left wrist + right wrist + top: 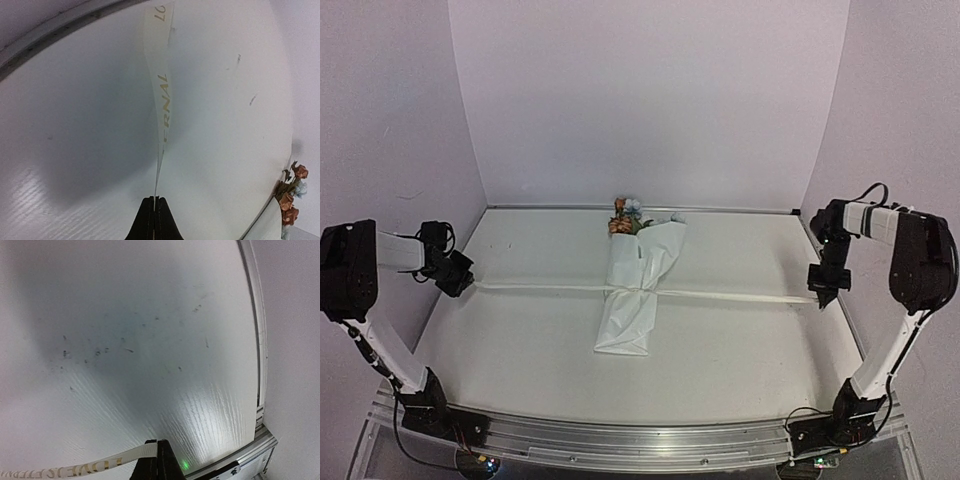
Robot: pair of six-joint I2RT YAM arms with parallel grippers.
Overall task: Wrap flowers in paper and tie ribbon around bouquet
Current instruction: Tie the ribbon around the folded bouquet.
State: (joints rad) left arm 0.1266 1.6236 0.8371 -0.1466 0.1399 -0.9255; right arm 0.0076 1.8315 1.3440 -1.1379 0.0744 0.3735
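Here the black left gripper [461, 279] and right gripper [823, 293] each pinch one end of the long, narrow whitish gold-lettered ribbon [540, 288], stretched taut across the white paper-wrapped bouquet [632, 305] lying mid-tabletop [520, 350]. Wrapping looks done; the ribbon seems cinched around its waist, the knot perhaps unfinished.

Looks like a robotics lab booth: white counter [520, 340] boxed in by plain pale walls [650, 100], left arm [380, 345] and right arm [885, 350] bolted to an aluminium rail [620, 440].
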